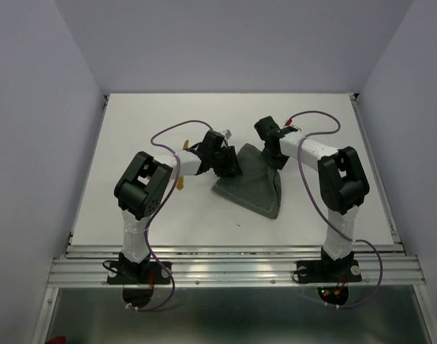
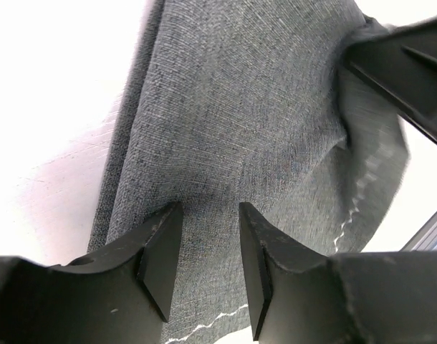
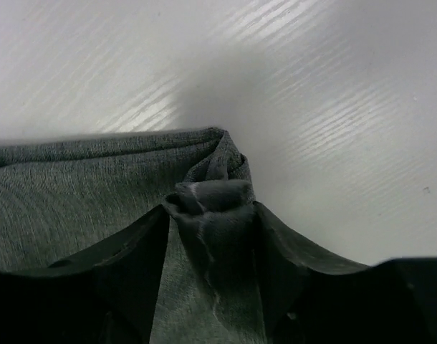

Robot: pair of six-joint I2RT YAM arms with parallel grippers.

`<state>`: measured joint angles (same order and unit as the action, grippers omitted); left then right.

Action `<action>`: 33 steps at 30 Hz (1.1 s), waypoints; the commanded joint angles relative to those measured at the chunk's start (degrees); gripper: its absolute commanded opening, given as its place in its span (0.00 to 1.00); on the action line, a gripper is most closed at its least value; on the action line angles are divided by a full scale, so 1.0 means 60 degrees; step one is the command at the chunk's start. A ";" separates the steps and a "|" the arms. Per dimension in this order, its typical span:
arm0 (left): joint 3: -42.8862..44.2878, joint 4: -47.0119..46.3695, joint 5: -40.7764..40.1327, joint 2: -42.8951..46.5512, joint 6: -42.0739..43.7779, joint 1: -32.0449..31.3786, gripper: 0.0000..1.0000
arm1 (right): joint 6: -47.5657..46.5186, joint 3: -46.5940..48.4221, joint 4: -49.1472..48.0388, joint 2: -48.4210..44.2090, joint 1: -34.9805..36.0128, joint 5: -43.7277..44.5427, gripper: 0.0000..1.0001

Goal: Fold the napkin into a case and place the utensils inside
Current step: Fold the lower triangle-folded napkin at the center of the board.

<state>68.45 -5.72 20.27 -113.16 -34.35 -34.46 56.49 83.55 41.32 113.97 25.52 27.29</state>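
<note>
Seen from the top external camera, the napkin (image 1: pixel 251 183) lies near the middle of the white counter (image 1: pixel 333 129), bunched into a rough fan that is narrow at the far end and wider toward the arms. It is not a long strip. The left gripper (image 1: pixel 224 163) sits over its far left edge and the right gripper (image 1: pixel 277 159) at its far right corner. Two orange-brown slivers of the utensils (image 1: pixel 180 180) show beside the left forearm, left of the cloth and apart from it.

In the left wrist view, the left gripper (image 2: pixel 210 251) is released. Its fingers (image 2: pixel 157 251) stand apart over flat grey napkin (image 2: pixel 240 122) with nothing pinched between them. The pale hem line (image 2: pixel 351 215) runs along the right edge. At the upper right a dark finger of the other arm (image 2: pixel 405 64) meets a puckered corner of the cloth.

In the right wrist view, the right gripper (image 3: pixel 211 211) has a rolled wad of napkin (image 3: pixel 75 193) filling the gap between its fingers (image 3: pixel 132 265) and touching both. The fingers stand fairly wide, so I cannot tell whether they squeeze the wad or only flank it. Bare counter (image 3: pixel 311 107) lies beyond.
</note>
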 commanded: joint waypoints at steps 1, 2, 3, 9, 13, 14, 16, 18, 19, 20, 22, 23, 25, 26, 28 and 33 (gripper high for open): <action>0.0165 0.0162 -0.0259 -0.0051 0.0188 -0.0029 0.48 | -0.1459 -0.0754 -0.2007 -0.1328 -0.0049 0.0210 0.67; 0.0165 0.0147 -0.0259 0.0008 0.0173 -0.0029 0.48 | -0.1635 -0.0886 -0.2067 -0.1547 -0.0049 0.0358 0.71; 0.0194 0.0161 -0.0259 0.0124 0.0187 -0.0029 0.48 | -0.1840 -0.1178 -0.2067 -0.1723 -0.0049 0.0577 0.73; 0.0647 0.0571 -0.0478 0.0433 0.0290 -0.0014 0.47 | -0.2105 -0.2685 -0.2067 -0.3481 -0.0151 0.1487 0.89; 0.0897 0.0835 -0.0668 0.0462 0.0436 0.0015 0.42 | -0.2003 -0.3493 -0.2053 -0.4491 -0.0239 0.1473 0.90; 0.0897 0.0850 -0.0698 0.0462 0.0451 0.0059 0.41 | -0.1945 -0.3916 -0.2038 -0.4711 -0.0239 0.1342 0.88; 0.0853 0.0865 -0.0727 0.0433 0.0466 0.0117 0.36 | -0.1798 -0.4502 -0.2038 -0.5297 -0.0239 0.1166 0.78; 0.0795 0.0865 -0.0727 0.0346 0.0481 0.0147 0.29 | -0.1768 -0.4797 -0.2082 -0.5663 -0.0239 0.0771 0.66; 0.0780 0.0850 -0.0742 0.0302 0.0481 0.0162 0.18 | -0.1797 -0.4915 -0.2140 -0.5723 -0.0239 0.0566 0.59; 0.0751 0.0850 -0.0727 0.0243 0.0510 0.0205 0.11 | -0.1870 -0.5148 -0.2387 -0.5753 -0.0239 0.0057 0.46; 0.0678 0.0850 -0.0727 0.0141 0.0495 0.0235 0.00 | -0.1915 -0.5340 -0.2594 -0.5623 -0.0239 -0.0240 0.29; 0.0634 0.0850 -0.0742 0.0126 0.0510 0.0221 0.00 | -0.1915 -0.5384 -0.2682 -0.5520 -0.0239 -0.0343 0.24; 0.0458 0.0806 -0.0815 0.0169 0.0481 0.0220 0.00 | -0.2090 -0.5429 -0.2843 -0.5241 -0.0239 -0.0460 0.16; 0.0385 0.0806 -0.0830 0.0198 0.0481 0.0235 0.00 | -0.2250 -0.5414 -0.2945 -0.4878 -0.0239 -0.0577 0.16; 0.0209 0.0835 -0.0888 0.0301 0.0466 0.0235 0.00 | -0.2807 -0.5195 -0.3195 -0.4423 -0.0239 -0.1002 0.16; -0.0419 0.0777 -0.0918 0.0652 0.0364 0.0235 0.00 | -0.3597 -0.4902 -0.3766 -0.3193 -0.0239 -0.0930 0.16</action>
<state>69.10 -1.78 15.79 -112.99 -32.51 -33.15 39.90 51.55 23.64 91.90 24.27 22.61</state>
